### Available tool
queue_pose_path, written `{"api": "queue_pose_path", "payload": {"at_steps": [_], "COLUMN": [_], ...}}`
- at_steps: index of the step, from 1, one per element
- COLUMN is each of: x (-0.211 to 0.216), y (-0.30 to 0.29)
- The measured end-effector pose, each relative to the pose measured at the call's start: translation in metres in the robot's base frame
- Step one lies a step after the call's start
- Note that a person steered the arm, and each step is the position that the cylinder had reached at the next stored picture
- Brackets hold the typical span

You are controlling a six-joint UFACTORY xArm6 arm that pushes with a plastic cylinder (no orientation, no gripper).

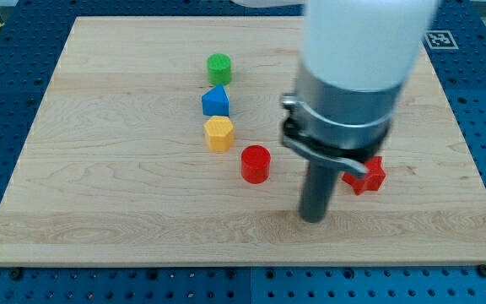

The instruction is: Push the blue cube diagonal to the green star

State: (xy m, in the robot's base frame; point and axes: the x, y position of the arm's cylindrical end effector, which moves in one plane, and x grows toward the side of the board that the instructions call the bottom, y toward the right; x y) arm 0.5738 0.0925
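On the wooden board (99,194), the blue block (215,101) sits between the green cylinder (219,67) above and the yellow block (218,133) below. My tip (312,218), bare and holding nothing, stands right of the red cylinder (256,164). The arm partly hides a red block (371,176).

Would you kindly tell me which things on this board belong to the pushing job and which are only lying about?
For the job: blue block; my tip, well off to its right. No green star can be made out.

Lying about: green cylinder, yellow block, red cylinder, red block.
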Motion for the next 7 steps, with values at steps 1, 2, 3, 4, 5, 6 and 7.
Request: {"api": "queue_pose_path", "payload": {"at_steps": [1,2,3,4,5,6,7], "x": [0.000,-0.007,-0.047,-0.104,-0.135,-0.144,-0.166], "y": [0.053,0.104,0.124,0.126,0.126,0.126,0.126]}}
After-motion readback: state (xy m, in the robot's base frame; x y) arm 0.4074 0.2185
